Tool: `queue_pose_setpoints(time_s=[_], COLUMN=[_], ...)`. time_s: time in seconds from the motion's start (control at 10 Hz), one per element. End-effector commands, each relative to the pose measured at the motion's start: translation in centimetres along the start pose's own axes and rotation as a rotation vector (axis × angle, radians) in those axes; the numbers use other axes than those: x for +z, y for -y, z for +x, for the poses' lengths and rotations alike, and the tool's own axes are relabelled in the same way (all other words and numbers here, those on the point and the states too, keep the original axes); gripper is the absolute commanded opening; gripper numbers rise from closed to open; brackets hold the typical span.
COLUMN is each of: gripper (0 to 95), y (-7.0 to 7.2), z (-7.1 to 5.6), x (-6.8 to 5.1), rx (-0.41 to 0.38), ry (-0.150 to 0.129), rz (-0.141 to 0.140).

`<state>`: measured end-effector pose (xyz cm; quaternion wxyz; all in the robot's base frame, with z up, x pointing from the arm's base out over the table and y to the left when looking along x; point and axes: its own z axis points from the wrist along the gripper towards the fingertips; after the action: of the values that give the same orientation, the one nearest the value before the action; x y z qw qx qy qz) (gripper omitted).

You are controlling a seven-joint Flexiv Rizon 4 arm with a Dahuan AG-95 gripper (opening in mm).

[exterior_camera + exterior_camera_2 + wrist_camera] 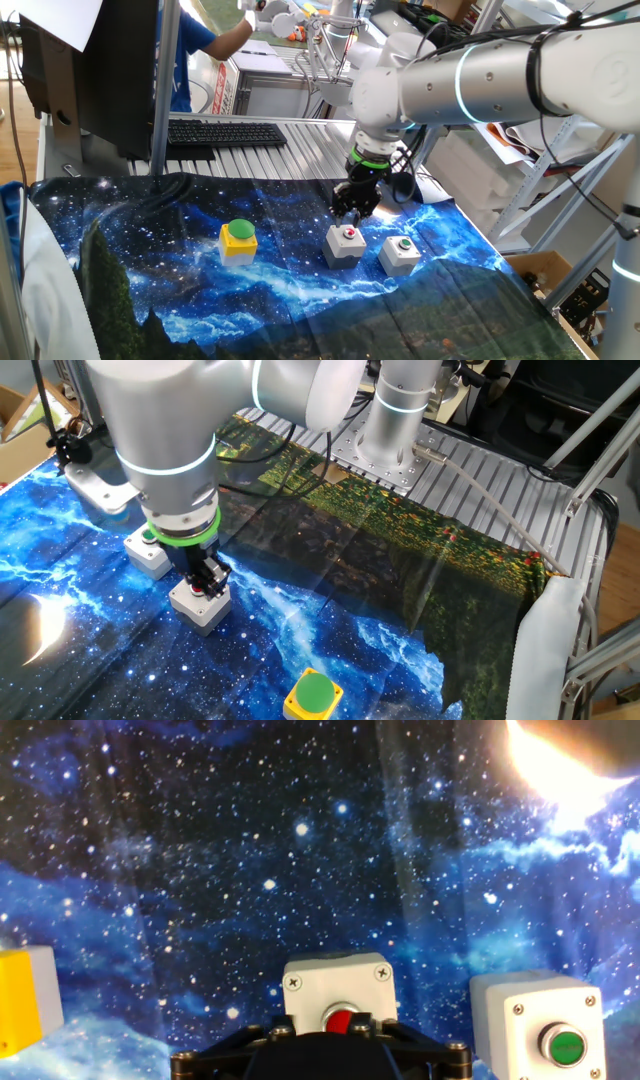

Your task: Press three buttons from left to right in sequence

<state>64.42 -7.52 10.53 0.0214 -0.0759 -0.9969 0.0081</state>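
Three button boxes stand in a row on the starry blue cloth point(150, 250). The yellow box with a green dome cap point(238, 240) is on the left, and it also shows in the other fixed view point(313, 695) and at the hand view's left edge point(20, 995). The grey box with a red button point(345, 243) point(200, 608) point(338, 985) is in the middle. The grey box with a green button point(400, 255) point(535, 1020) is on the right, partly hidden behind the arm in the other fixed view point(145, 552). My gripper point(353, 205) point(207, 578) point(320, 1055) hangs right over the red button point(340, 1018). Its fingertips are hidden.
A black keyboard point(225, 132) lies on the slatted metal table behind the cloth. The arm's base point(390, 440) is bolted at the table's far side. A person in blue point(190, 45) stands behind. Bright glare point(570, 760) falls on the cloth.
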Motion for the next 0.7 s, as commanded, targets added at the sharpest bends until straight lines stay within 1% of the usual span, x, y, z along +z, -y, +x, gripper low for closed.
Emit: queue_pose_setpoints(time_s=[0.1,0.3,0.5,0.7], gripper=[57.0,57.0,57.0,57.0], y=[-0.1,-0.5,-1.2,-1.5], z=[0.1,0.2,0.5,0.5], x=[0.1,0.1,0.0,0.2], rx=[0.007,0.016,0.024,0.022], ry=[0.002,0.001,0.0,0.001], rz=[0.0,-0.002,0.0,-0.002])
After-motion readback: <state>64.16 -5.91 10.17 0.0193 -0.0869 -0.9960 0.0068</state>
